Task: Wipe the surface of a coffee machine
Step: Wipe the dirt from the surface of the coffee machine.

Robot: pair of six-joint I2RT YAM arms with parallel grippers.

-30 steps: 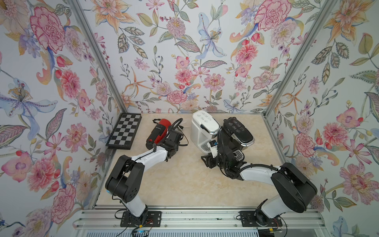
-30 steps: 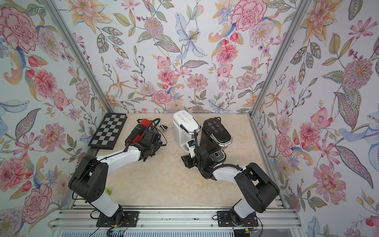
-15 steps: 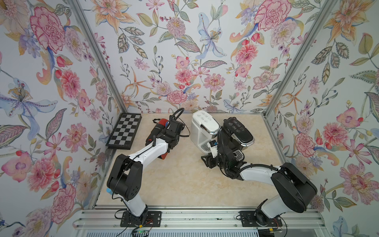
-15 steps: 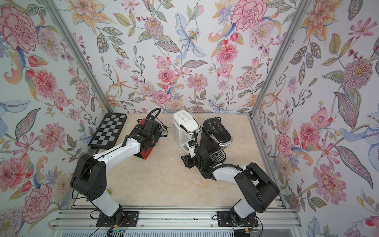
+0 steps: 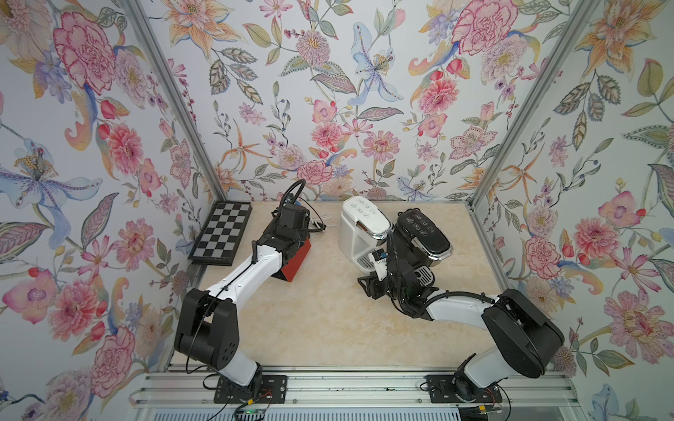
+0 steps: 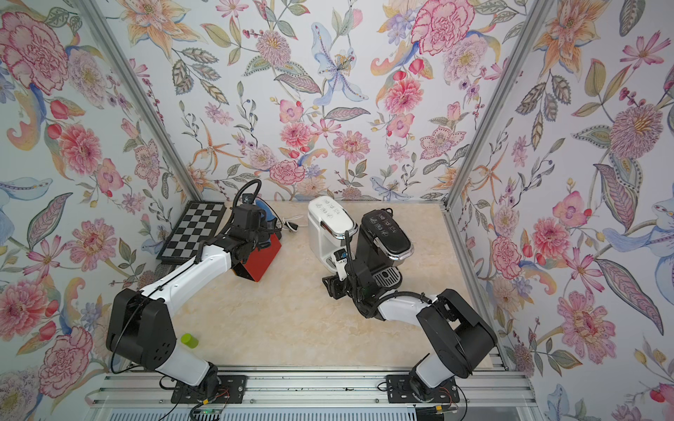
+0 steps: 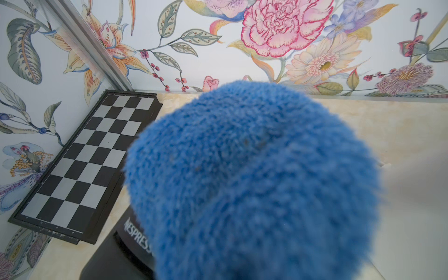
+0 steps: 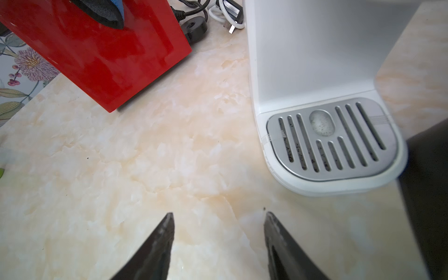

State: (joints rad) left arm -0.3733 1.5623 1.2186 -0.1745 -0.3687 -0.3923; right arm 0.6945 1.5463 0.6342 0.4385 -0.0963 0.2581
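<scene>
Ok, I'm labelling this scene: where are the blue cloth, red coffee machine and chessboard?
blue cloth (image 7: 254, 181), left wrist view, middle of its fluffy surface.
red coffee machine (image 5: 297, 260), in a top view, its red side panel.
chessboard (image 5: 223, 233), in a top view, centre of the board.

I see blue cloth: fluffy, deep pile. Red machine: glossy, mirror-like. White machine: smooth matt plastic; its grille brushed metal. Black machine: shiny top. Countertop: smooth marble look.

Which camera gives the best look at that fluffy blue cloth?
The left wrist view: the blue cloth fills the frame, fibres clear. A top view shows only a sliver behind the left arm; the right wrist view catches a tiny blue corner.
</scene>
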